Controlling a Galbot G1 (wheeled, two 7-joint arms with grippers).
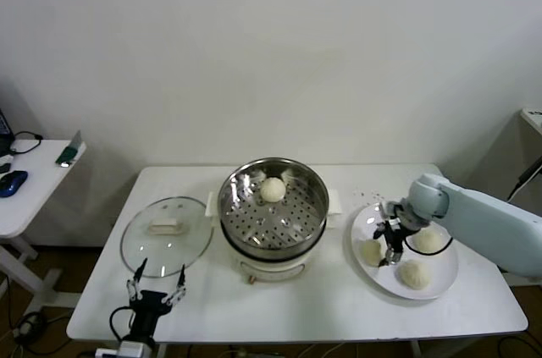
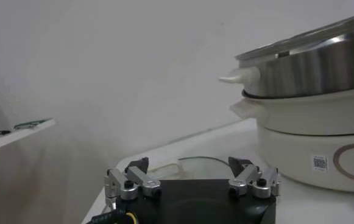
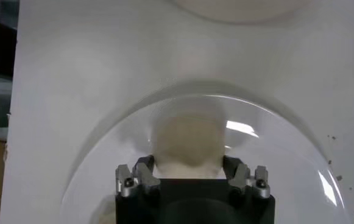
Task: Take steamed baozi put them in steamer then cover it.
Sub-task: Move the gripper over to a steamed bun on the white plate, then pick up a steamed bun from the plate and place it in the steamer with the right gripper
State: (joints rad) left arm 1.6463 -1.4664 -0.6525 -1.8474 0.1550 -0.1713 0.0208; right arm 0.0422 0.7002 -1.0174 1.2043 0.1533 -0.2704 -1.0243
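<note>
A white table (image 1: 322,307) fills the lower half of the head view, set against a plain white wall (image 1: 271,45); a second white desk (image 1: 34,180) with a blue mouse (image 1: 13,182) and cables stands at the left edge. The steamer (image 1: 273,216) sits at the table's centre with one bun (image 1: 272,190) on its perforated floor near the far side. Left of it, flat on the table, lies the glass cover (image 1: 166,236). At the right, a white plate (image 1: 440,283) carries three more buns. The right gripper (image 1: 390,250) is down over the plate's left bun (image 1: 371,251); in the right wrist view its fingers (image 3: 145,173) sit against both sides of that bun, closing on it. The left gripper (image 1: 156,288) waits at the table's near edge, lower left of frame, just in front of the cover, its jaws spread apart and holding nothing.
</note>
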